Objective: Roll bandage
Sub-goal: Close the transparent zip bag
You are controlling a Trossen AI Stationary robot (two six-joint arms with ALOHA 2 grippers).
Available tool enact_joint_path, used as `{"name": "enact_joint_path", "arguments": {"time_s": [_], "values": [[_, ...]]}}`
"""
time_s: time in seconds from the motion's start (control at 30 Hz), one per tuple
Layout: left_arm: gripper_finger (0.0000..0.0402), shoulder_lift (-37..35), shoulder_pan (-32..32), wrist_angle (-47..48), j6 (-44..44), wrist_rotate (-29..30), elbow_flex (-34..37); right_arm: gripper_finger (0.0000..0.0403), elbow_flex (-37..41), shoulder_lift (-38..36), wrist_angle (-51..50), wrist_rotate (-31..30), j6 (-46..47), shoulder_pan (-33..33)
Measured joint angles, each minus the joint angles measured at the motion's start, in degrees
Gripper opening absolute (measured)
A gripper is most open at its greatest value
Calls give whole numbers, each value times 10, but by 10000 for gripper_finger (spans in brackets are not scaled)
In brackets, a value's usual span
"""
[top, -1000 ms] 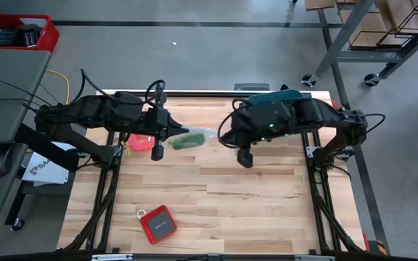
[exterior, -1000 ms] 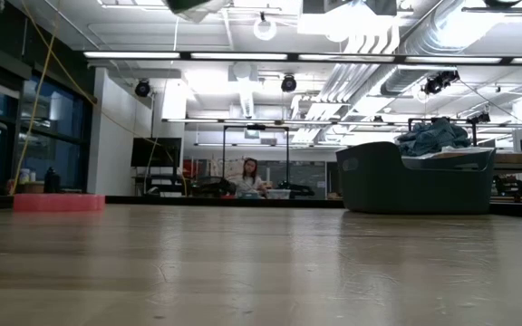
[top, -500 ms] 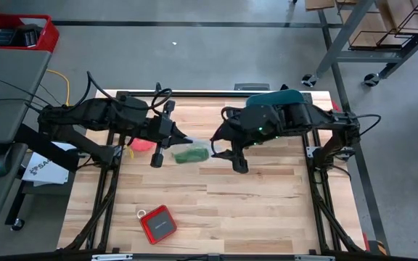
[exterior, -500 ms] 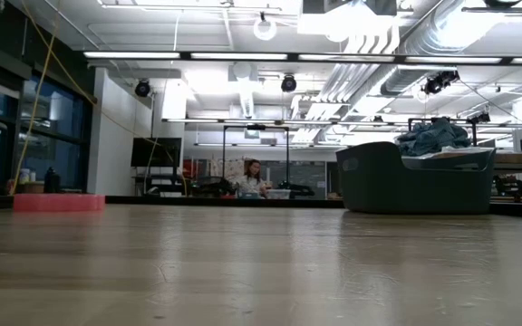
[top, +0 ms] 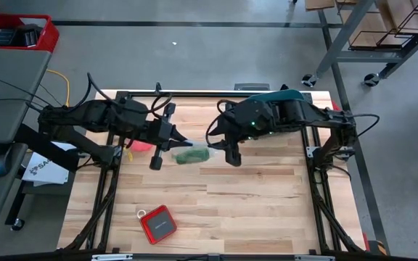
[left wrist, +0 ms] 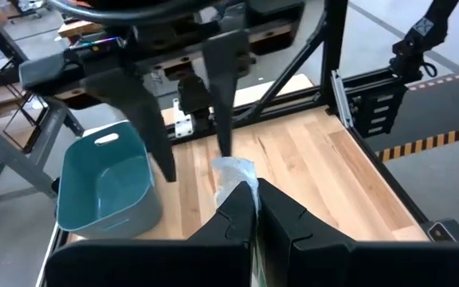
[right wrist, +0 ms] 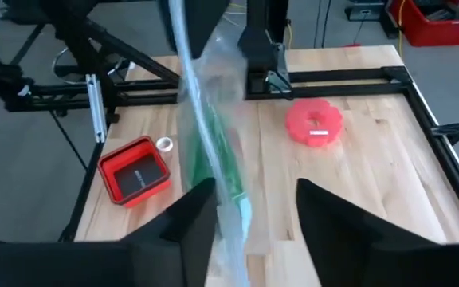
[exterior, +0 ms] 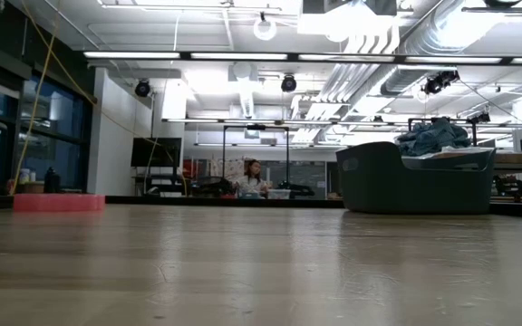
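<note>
- Frame centre, high view: I see my left gripper pinching shut on a clear plastic bag that hangs between the arms above the table.
- The green bandage sits inside that bag, just right of the left fingertips.
- My right gripper hangs spread apart at the bag's right end, the film between its fingers.

Workshop hall with grey concrete floor and bright ceiling lights.
A pale wooden surface fills the frame's centre. A grey desk sits at left, a red crate upper left, metal shelving upper right. Ducts cross the ceiling.
</note>
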State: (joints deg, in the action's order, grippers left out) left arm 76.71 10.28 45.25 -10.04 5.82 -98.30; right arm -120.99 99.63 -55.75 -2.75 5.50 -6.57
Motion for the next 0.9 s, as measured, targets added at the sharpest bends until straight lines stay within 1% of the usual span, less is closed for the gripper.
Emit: {"name": "enact_joint_path", "arguments": {"time_s": [0.17, 0.27, 0.57, 0.7, 0.9], "values": [[0, 0, 0, 0, -1, 7, 0, 111, 0, 0, -16, 6, 10, -3], [0, 0, 0, 0, -1, 7, 0, 91, 0, 0, -13, 6, 30, -2], [0, 0, 0, 0, -7, 11, 0, 87, 0, 0, -22, 11, 35, -2], [0, 0, 0, 0, -7, 36, 0, 87, 0, 0, -21, 18, 35, -2], [0, 0, 0, -1, -11, 39, 0, 87, 0, 1, -18, 19, 33, -2]]}}
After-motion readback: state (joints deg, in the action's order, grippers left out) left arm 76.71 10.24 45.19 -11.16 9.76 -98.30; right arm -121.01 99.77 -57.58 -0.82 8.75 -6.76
